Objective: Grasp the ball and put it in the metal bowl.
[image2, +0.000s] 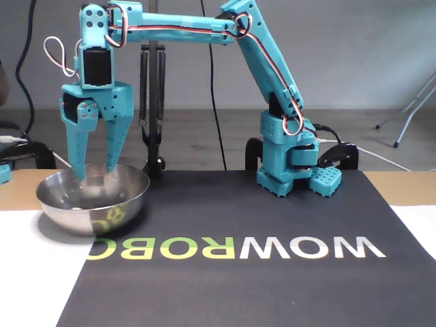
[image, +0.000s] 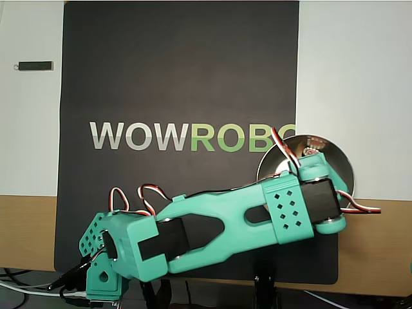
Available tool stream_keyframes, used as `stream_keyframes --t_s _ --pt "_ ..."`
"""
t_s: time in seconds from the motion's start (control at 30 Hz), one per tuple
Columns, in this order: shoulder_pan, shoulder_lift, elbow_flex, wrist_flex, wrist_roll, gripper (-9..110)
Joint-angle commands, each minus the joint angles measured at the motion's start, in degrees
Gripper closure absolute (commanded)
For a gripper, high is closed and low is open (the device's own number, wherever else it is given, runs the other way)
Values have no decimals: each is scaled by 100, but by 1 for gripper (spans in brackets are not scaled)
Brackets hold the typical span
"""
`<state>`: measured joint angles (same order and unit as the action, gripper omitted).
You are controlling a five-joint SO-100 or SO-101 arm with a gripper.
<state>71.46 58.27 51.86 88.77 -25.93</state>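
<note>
The gripper (image2: 95, 174) is hanging over the metal bowl (image2: 129, 197) at the mat's (image2: 272, 272) left edge, fingers apart and holding nothing. A pale spot inside may be the ball (image2: 77, 204).

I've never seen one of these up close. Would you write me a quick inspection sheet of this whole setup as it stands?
Surface: dark mat printed WOWROBO, lying on a white and wood-coloured table.
Job's things: metal bowl sits at the mat's edge, left in the fixed view. A pale spot low inside it may be the ball; too unclear to confirm.
Clutter: small dark stick-shaped item on the white area in the overhead view.
Grippers: gripper points down over the bowl, jaws apart, nothing seen between them.
Cables: red, white and black wires run along the teal arm; more cables trail behind its base.
Surroundings: black clamp stand behind the bowl, plain grey wall.
</note>
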Motion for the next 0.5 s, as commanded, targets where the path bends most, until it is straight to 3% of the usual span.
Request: stream_keyframes --t_s 0.0,0.13,0.47 --pt "9 35 -272 18 -35 48" --pt "9 35 -272 18 -35 68" --pt "9 44 -272 18 -18 94"
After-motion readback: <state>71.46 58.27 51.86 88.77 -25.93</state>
